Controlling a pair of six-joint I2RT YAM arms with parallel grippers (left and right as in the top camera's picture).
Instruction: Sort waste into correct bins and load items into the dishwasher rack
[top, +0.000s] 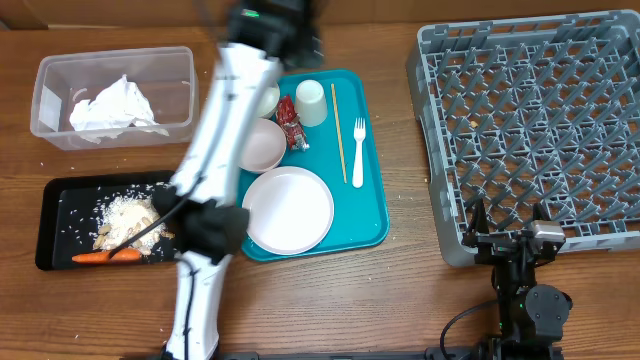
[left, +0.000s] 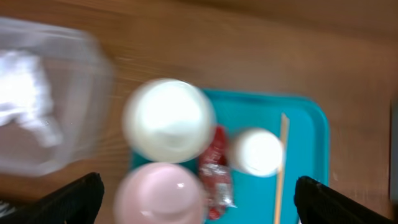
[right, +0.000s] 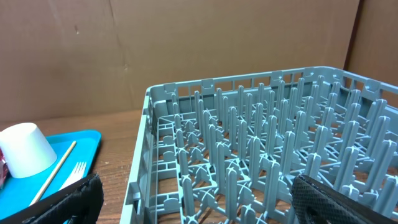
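Left wrist: wrapper (left: 216, 171) prob. light, crinkly, slippery; pinch mid-crease. L gripper (left: 199, 190), R gripper (right: 196, 193): jaws apart, empty.

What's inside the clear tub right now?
The crumpled white napkin lies inside the clear tub, around its middle. Anything beneath the napkin is covered, so I cannot tell whether other waste sits under it.

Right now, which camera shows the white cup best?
The right wrist view: the cup is sharp and close, seen from the side on the teal tray. Overhead shows the cup small, from above; the left wrist view shows it blurred.
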